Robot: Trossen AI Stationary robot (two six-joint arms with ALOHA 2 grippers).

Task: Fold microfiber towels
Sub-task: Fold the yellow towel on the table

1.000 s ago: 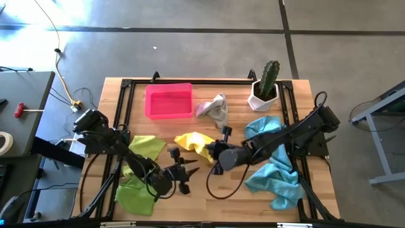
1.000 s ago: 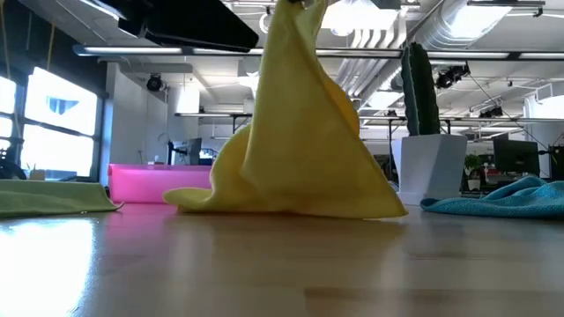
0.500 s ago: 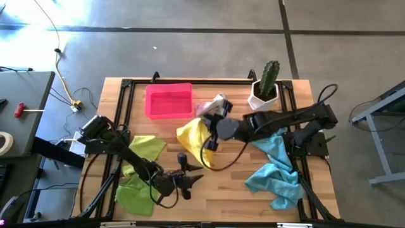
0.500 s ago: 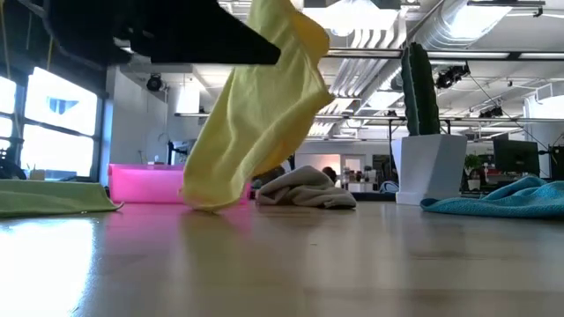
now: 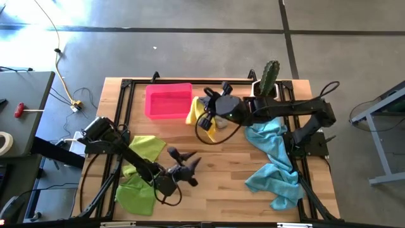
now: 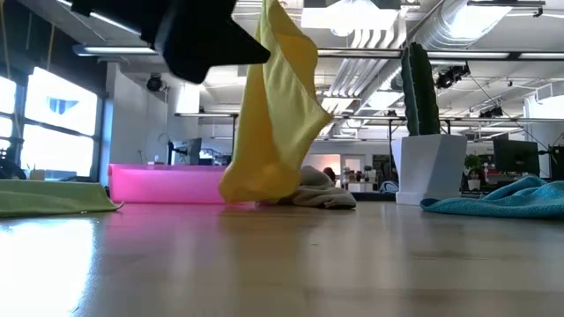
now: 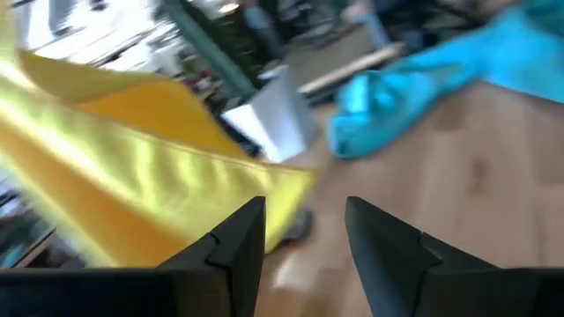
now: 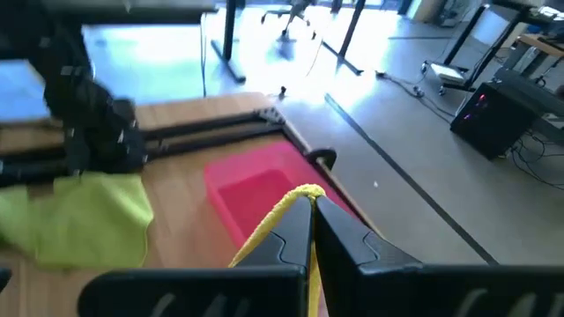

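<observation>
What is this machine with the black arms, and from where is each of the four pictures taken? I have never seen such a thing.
It is a robot with two dark arms at a wooden table. One picture looks down from above, one looks level across the tabletop, and two come from cameras on the wrists. The right gripper is shut on the yellow towel and holds it up beside the pink tray. The left gripper is open, holds nothing, and is near the table's front. Lime and green towels lie on the left, blue towels on the right, a grey towel behind the yellow one, and a potted cactus stands at the back.
</observation>
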